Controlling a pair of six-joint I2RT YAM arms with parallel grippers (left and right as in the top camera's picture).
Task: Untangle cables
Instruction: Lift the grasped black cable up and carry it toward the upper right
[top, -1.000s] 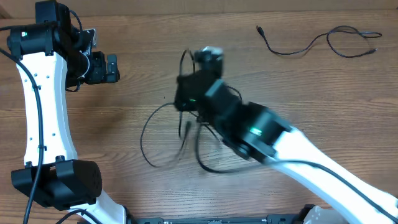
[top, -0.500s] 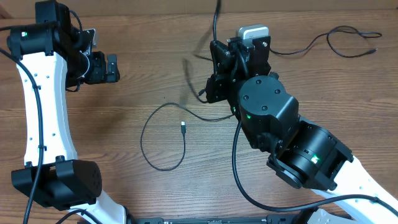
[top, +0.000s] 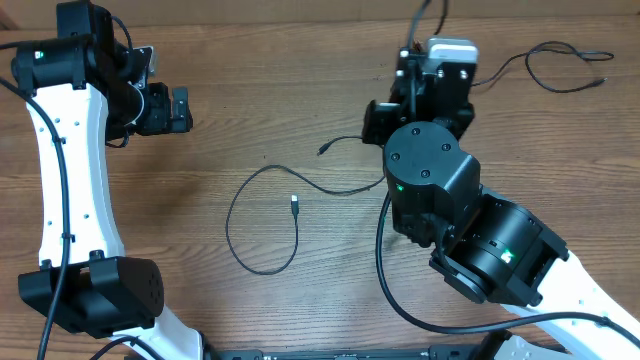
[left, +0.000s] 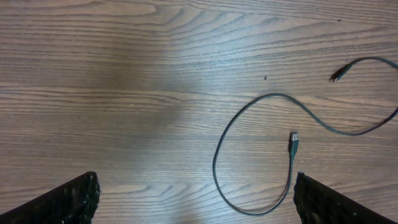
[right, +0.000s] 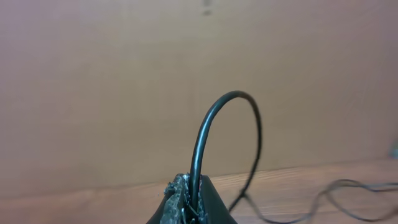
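One thin black cable (top: 262, 222) lies on the wooden table in a loose loop; its plug (top: 295, 203) sits inside the loop and its far end (top: 322, 150) points left. In the left wrist view that cable (left: 249, 155) lies between and beyond my fingers (left: 68, 199). My left gripper (top: 170, 108) hovers open at the back left, away from it. My right gripper (top: 415, 70) is raised at the back middle, shut on a second black cable (right: 230, 99) that arches up from its fingertips (right: 186, 200).
A third thin cable (top: 560, 65) lies spread out at the back right corner, also visible low in the right wrist view (right: 348, 186). The right arm's bulky body (top: 430, 190) hangs over the table right of the loop.
My right arm has swung from over the tangle toward the back right, lifting its cable away. One cable is left lying alone in a loop. The left arm has not moved.
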